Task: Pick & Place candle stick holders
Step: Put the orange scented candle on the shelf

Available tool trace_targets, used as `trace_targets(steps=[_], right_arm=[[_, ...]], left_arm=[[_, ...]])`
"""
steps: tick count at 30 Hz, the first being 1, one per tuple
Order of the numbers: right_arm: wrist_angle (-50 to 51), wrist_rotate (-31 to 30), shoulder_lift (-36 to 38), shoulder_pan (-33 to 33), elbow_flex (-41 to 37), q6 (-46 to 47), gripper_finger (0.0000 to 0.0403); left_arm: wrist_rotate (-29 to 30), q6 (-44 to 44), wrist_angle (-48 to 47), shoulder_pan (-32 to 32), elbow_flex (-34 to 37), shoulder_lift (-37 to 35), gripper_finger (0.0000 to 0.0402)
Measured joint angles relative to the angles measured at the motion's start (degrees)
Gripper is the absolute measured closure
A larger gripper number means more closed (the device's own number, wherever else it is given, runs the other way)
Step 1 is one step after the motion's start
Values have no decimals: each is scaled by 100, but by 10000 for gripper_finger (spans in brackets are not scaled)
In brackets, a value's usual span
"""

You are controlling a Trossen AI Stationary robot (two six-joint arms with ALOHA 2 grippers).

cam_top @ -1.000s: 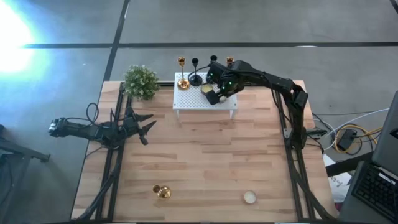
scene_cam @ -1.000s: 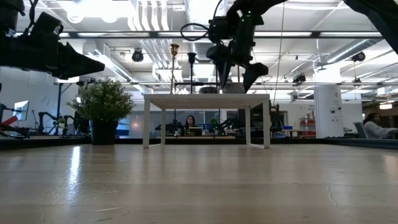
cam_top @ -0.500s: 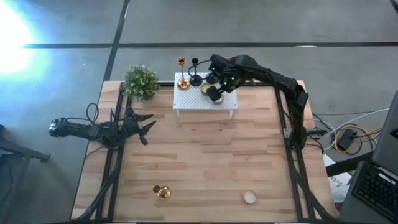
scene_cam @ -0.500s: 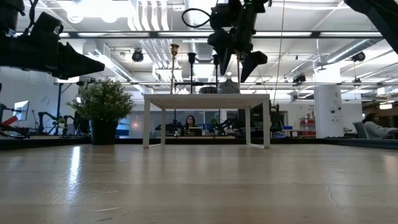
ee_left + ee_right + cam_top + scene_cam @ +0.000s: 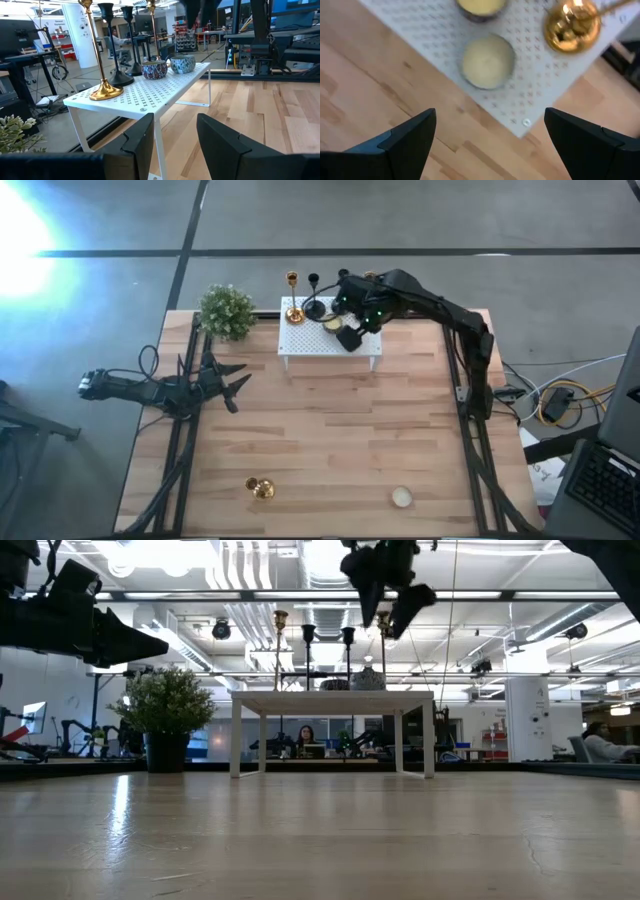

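Several slim holders stand on their round bases on the white perforated rack (image 5: 330,340) at the table's far edge. They are a gold one (image 5: 293,310), a black one (image 5: 315,306), and another black (image 5: 348,636) and gold one (image 5: 383,620) farther right. One more gold holder (image 5: 260,488) lies on the table near the front left. My right gripper (image 5: 392,602) hangs open and empty above the rack's right part; its wrist view (image 5: 490,145) looks down on a gold base (image 5: 571,27). My left gripper (image 5: 235,385) waits open at the table's left, level, facing the rack (image 5: 172,142).
Two candle jars (image 5: 154,69) (image 5: 182,63) stand on the rack beside the holders. A bushy green plant (image 5: 227,311) stands left of the rack. A pale candle jar (image 5: 401,497) sits near the front right. Bare wood lies between the rack and the front edge.
My right gripper has risen from just above the rack's top to about level with the holders' cups, staying open. The holders on the rack have stayed standing.
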State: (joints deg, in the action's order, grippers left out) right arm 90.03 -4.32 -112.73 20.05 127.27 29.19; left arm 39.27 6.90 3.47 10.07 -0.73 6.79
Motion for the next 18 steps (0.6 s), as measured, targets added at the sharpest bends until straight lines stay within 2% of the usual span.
trace_targets(steps=[9,18], right_arm=[[2,573,538,-954,135,-67,37],[1,641,1157,-2171,111,247,37]], left_arm=[[0,-2,2,-2,2,2,248],[0,0,0,-2,2,2,248]])
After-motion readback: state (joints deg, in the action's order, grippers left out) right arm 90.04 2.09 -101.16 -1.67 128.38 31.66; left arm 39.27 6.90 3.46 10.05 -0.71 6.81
